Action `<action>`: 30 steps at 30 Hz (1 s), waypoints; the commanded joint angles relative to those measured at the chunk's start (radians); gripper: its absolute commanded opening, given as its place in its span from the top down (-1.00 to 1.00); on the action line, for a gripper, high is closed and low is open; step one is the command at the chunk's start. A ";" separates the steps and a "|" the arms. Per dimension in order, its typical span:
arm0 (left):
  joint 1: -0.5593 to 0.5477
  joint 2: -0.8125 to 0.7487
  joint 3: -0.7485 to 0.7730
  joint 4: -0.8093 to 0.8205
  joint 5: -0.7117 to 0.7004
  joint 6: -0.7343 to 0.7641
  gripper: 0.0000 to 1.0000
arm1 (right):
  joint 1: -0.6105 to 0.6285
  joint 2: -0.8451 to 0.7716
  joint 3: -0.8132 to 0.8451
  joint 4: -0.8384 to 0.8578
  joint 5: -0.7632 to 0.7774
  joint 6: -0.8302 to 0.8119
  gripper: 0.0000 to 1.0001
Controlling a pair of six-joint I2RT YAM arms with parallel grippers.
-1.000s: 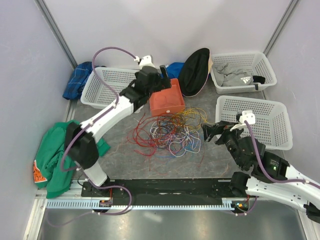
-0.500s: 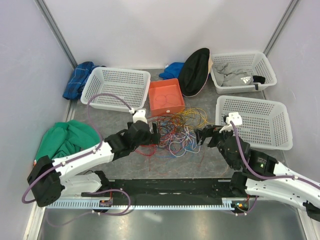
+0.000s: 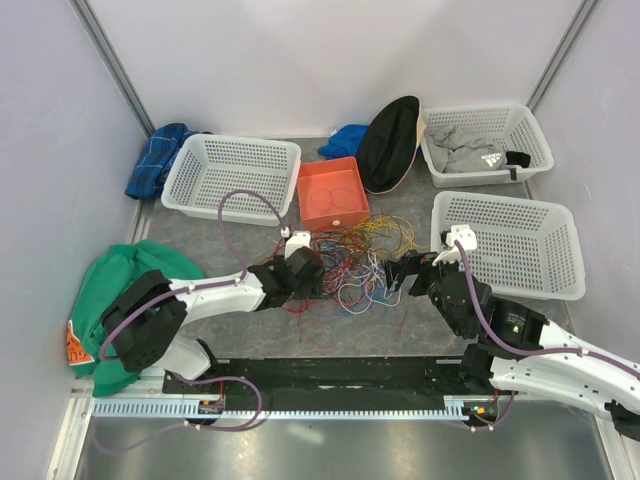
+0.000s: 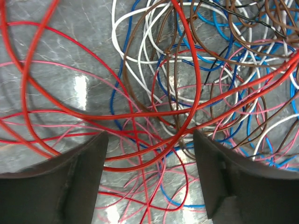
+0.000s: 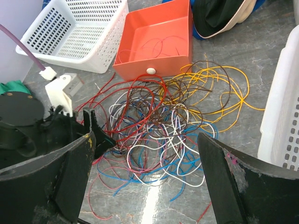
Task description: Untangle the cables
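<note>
Two sets of open jaws are set at either side of the cables [image 3: 350,262] on the desk [image 3: 190,235].
The left jaws are held low over the tangle's left edge, spread apart, with red, pink and blue strands lying between the fingers [image 4: 70,177] but nothing clamped. The right jaws are spread wide just beside the tangle's right edge. The cables are heaped in one loose knot at mid-desk, yellow loops at its far right. Just beyond, an orange tray [image 3: 333,195] is seen with a few red strands in it. Three white baskets are placed around, one [image 3: 230,178] left and two [image 3: 510,243] right, with a black cap [image 3: 390,140] at the back between them.
</note>
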 commanded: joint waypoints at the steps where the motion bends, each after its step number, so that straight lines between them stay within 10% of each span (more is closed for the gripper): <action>1: 0.000 0.014 0.053 0.021 -0.029 -0.025 -0.26 | 0.000 -0.011 -0.006 0.004 -0.001 0.032 -0.96; 5: -0.003 -0.069 0.041 0.021 -0.042 -0.007 0.92 | 0.000 -0.023 -0.008 -0.005 0.011 0.032 -0.96; 18: -0.008 -0.635 0.145 -0.023 0.103 0.130 0.96 | 0.001 -0.031 0.003 0.023 -0.025 0.018 -0.94; 30: -0.009 -0.602 0.453 -0.013 0.317 0.246 0.96 | 0.000 0.049 -0.014 0.250 -0.122 -0.094 -0.95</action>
